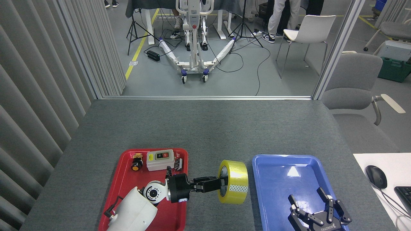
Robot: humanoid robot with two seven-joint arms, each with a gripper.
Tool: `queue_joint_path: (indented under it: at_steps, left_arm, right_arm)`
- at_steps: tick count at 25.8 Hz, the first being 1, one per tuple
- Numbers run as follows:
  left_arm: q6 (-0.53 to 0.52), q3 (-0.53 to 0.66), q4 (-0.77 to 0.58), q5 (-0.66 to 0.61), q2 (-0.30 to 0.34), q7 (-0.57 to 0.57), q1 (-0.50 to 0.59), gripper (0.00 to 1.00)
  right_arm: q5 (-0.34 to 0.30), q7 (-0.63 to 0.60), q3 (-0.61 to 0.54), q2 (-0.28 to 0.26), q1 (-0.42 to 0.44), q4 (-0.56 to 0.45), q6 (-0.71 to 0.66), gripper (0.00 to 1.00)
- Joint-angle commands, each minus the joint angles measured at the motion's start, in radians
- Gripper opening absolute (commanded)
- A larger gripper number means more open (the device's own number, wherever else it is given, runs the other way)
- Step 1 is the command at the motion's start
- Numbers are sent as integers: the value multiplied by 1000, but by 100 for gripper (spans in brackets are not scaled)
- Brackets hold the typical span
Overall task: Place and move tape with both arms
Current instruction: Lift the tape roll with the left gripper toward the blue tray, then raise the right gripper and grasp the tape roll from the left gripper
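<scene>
While the left tool point(221, 185) is gripping the tape point(233, 182) by its wall, one finger reaching into the core, the roll is hanging on edge over the bare strip of grey surface point(205, 128) between the red tray point(122, 175) and the blue tray point(273, 179); whether it is touching the surface I cannot tell; the right tool point(318, 210) is moving well above the near part of the blue tray, its fingers spread wide and gripping nothing. By my judgement the step in hand is the first arm's carry, with the set-down or handover not yet done; the next move is calling for the left arm to lower the roll where the right arm can reach it, then to let go cleanly so the roll is not rolling off on its edge. Counting: one roll of tape; two trays, one red and one blue; two arms; in the red tray, one grey switch box point(160, 159), one small yellow-capped button point(137, 163), and one small dark part point(179, 163) just beside the box.
</scene>
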Motion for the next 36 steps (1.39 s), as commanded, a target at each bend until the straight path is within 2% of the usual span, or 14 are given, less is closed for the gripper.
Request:
queue_joint_path:
  at_steps: [1,5,11,19,30,36]
  left_arm:
    - [0,-1,4,7,-9,-2,8,0]
    - [0,-1,8,6,-15,-2,8,0]
    - [0,-1,4,6,-9,-2,8,0]
    - [0,-3,4,6,-12,-1,9,0]
    - [0,-7,-4,6,-3,-1,11,0]
    - [0,-58,-108,9,14,5,32,0]
  right_arm:
    - [-8,-1,-84,-42,31,-14,-371,100]
    - [-19,-34,-142,-65,46,-25,-400,100]
    - [-39,-38,-124,-68,37,-46,-400,100]
    - [-39,-34,-5,-65,-12,-74,-400,100]
    - [-39,2,70,-52,-40,-77,-400,100]
    - [-37,3,127,-45,-68,-69,-400,100]
